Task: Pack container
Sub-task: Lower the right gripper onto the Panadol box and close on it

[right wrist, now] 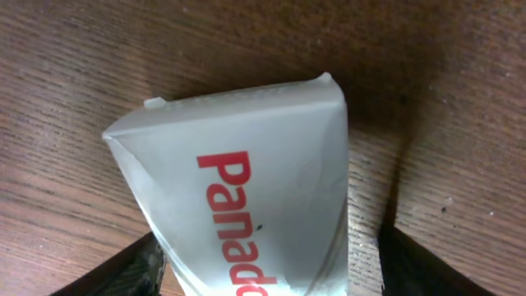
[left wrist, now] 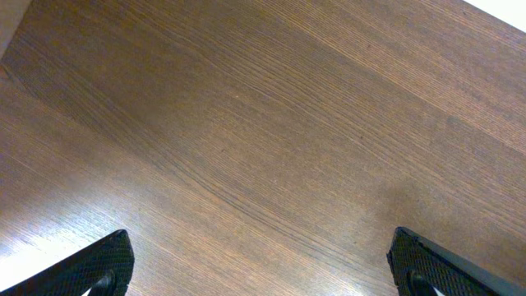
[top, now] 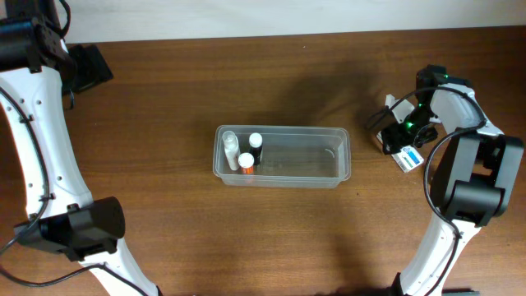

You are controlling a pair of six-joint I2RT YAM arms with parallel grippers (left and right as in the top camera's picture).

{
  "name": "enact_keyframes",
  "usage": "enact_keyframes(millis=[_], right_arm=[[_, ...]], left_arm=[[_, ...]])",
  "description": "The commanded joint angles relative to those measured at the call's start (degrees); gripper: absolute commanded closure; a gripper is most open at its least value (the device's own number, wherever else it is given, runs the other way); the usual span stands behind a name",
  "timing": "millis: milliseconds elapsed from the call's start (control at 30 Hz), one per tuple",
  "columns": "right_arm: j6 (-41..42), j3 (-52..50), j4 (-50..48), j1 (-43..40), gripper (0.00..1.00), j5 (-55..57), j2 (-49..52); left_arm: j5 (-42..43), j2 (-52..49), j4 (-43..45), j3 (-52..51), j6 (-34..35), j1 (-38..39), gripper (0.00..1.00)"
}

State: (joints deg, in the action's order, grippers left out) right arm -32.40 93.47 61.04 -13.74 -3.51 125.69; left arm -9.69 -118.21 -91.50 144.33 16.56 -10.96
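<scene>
The container [top: 341, 136], a clear rectangular tub, sits mid-table with three small white-capped bottles [top: 246, 153] standing at its left end. To its right a white box [right wrist: 246, 197] with red lettering lies on the wood, and part of the box [top: 408, 159] shows beside the arm in the overhead view. My right gripper [right wrist: 271, 263] is down over it, one finger on each side. The left finger touches the box and a strip of table shows before the right finger. My left gripper [left wrist: 259, 255] hangs open over bare wood at the far left [top: 86, 66].
The brown wooden table [top: 164, 99] runs to a pale wall at the back edge. Both arms' white links rise from bases at the front left and front right corners.
</scene>
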Motion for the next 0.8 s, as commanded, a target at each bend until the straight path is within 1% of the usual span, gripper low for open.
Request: enact_keyframes(millis=[0,100,400,633,767], right_arm=[[-0.1,-1.6,0.3,0.3,0.27,-2.1,1.6],[0.8,-1.6,0.2,0.3,0.28,-2.1,1.6],[11.4,-1.6,-0.7,0.3,0.28,-2.1,1.6],[20.6,-1.6,-1.6,0.3,0.28,-2.1,1.6],[29.1,-1.6,-1.3,0.3,0.28,-2.7,1.6]], left_arm=[[-0.2,-0.2,-0.1,1.0,0.6,-0.3,0.00],[-0.2,-0.2,-0.1,1.0,0.6,-0.3,0.01],[-0.2,-0.2,-0.1,1.0,0.6,-0.3,0.01],[-0.2,-0.2,-0.1,1.0,0.6,-0.3,0.01],[-0.2,-0.2,-0.1,1.0,0.6,-0.3,0.00]])
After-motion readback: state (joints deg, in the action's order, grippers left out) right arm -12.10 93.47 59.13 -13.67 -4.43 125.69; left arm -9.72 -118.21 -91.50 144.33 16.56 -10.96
